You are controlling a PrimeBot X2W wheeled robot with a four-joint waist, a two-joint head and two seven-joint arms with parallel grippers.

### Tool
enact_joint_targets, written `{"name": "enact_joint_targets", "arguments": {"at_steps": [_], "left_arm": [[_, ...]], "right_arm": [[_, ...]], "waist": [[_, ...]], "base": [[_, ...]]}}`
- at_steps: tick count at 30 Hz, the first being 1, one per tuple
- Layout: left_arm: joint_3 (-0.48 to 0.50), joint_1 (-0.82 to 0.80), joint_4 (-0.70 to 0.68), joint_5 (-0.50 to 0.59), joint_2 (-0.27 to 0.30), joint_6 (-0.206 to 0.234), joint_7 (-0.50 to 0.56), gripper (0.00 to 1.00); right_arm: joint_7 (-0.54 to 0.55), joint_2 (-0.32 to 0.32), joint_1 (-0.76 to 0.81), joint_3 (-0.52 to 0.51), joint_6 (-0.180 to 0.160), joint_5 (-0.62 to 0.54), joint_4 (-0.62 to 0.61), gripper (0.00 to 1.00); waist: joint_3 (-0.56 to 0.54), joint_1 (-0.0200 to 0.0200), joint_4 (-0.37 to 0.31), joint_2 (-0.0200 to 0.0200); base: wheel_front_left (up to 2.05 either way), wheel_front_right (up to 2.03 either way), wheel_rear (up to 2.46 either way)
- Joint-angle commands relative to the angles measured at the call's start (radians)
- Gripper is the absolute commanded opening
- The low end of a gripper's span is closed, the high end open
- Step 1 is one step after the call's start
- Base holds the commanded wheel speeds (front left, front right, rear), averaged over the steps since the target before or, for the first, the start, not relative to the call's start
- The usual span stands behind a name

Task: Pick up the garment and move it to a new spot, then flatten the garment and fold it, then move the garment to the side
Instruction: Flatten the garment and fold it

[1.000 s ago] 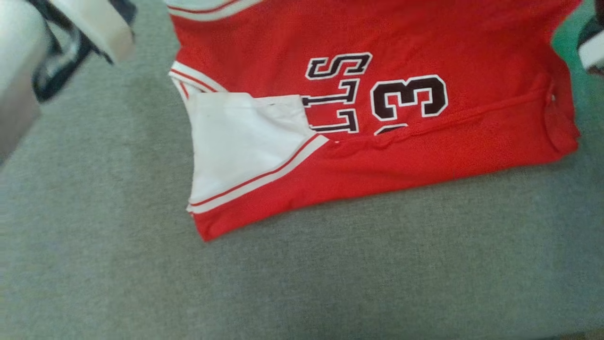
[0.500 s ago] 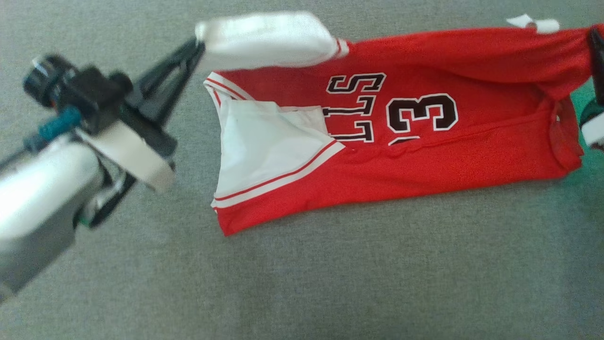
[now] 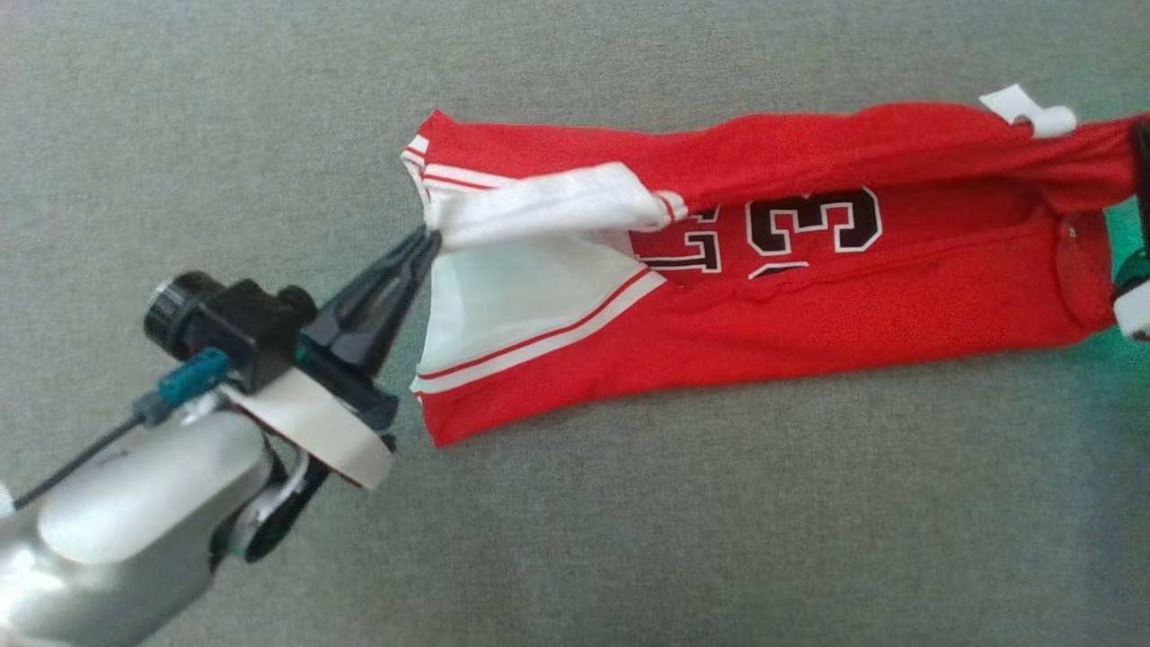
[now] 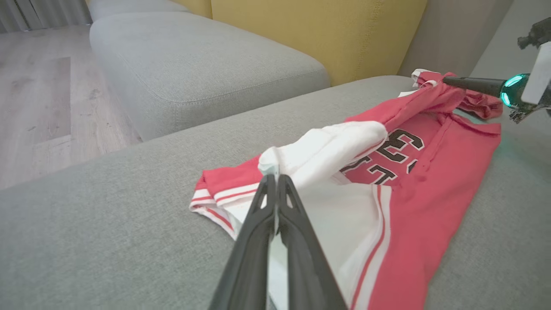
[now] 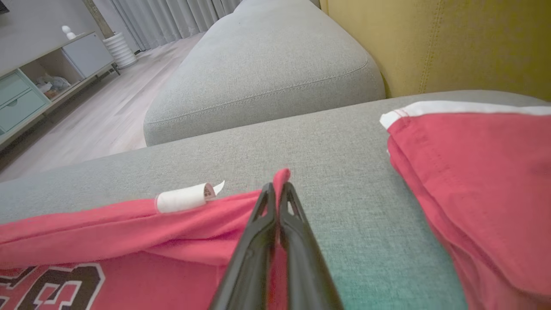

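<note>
A red jersey, the garment (image 3: pixel 809 305), lies lengthwise on a grey sofa cushion (image 3: pixel 629 539), with white side panels and black lettering. Its far edge is lifted and drawn over the lettering. My left gripper (image 3: pixel 429 243) is shut on the white corner of that lifted edge, and in the left wrist view the left gripper (image 4: pixel 275 177) pinches the same white fabric. My right gripper (image 3: pixel 1143 144) at the right border is shut on the red hem. In the right wrist view the right gripper (image 5: pixel 277 186) clamps red cloth beside a white tag (image 5: pixel 185 198).
A second red piece with white trim (image 5: pixel 473 181) lies on the cushion to the right in the right wrist view. A yellow backrest (image 4: pixel 323 26) rises behind. Another grey cushion (image 4: pixel 193 64) and wooden floor (image 4: pixel 38 94) lie beyond, with a cabinet (image 5: pixel 34 82) further off.
The head camera has shifted. Both grippers have carried the garment's far edge toward the near side, so the fold now covers the upper letters. The left gripper sits lower in view.
</note>
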Motion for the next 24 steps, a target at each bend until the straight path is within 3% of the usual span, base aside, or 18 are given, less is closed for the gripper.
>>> {"name": "enact_joint_targets", "arguments": {"at_steps": [1,8,15,16,17,18,19,20,21,24], "left_arm": [[0.057,-0.004,-0.009,0.001,0.020,0.004,-0.011,0.00],[0.105,0.073,0.008,0.028,-0.032,-0.011,-0.012,0.00],[0.162,0.142,0.010,0.058,-0.040,-0.029,-0.012,0.00],[0.166,0.150,0.010,0.062,-0.041,-0.030,-0.012,0.00],[0.170,0.157,0.011,0.065,-0.043,-0.031,-0.012,0.00],[0.174,0.164,0.013,0.067,-0.047,-0.031,-0.012,0.07],[0.177,0.170,0.015,0.071,-0.052,-0.031,-0.012,0.33],[0.179,0.176,0.018,0.076,-0.057,-0.030,-0.012,0.75],[0.183,0.181,0.021,0.082,-0.063,-0.027,-0.012,0.99],[0.210,0.203,0.028,0.108,-0.090,-0.002,-0.012,1.00]], "right_arm": [[-0.013,-0.029,0.042,-0.012,-0.001,-0.011,-0.014,0.00],[-0.014,-0.016,0.116,-0.079,-0.001,-0.035,-0.028,0.00],[-0.014,0.009,0.161,-0.122,-0.001,-0.071,-0.052,0.00],[-0.014,0.014,0.165,-0.126,-0.001,-0.075,-0.053,0.13],[-0.014,0.019,0.169,-0.130,-0.001,-0.078,-0.054,0.36],[-0.014,0.024,0.173,-0.133,-0.001,-0.080,-0.054,0.94],[-0.014,0.029,0.177,-0.138,-0.001,-0.080,-0.057,1.00],[-0.014,0.034,0.183,-0.149,-0.001,-0.080,-0.062,1.00],[-0.014,0.038,0.191,-0.161,-0.001,-0.079,-0.067,1.00],[-0.014,0.050,0.235,-0.212,-0.001,-0.075,-0.101,1.00]], "waist": [[0.000,0.0000,0.003,-0.0001],[-0.004,0.0000,0.007,-0.0001],[-0.007,0.0000,-0.004,-0.0001],[-0.007,0.0000,-0.004,-0.0001],[-0.009,0.0000,-0.005,-0.0001],[-0.010,0.0000,-0.005,-0.0001],[-0.012,0.0000,-0.006,-0.0001],[-0.015,0.0000,-0.006,-0.0001],[-0.018,0.0000,-0.005,-0.0001],[-0.031,0.0000,-0.002,-0.0001]], "base": [[0.00,0.00,0.00],[0.00,0.00,0.00],[0.00,0.00,0.00],[0.00,0.00,0.00],[0.00,0.00,0.00],[0.00,0.00,0.00],[0.00,0.00,0.00],[0.00,0.00,0.00],[0.00,0.00,0.00],[0.00,0.00,0.00]]}}
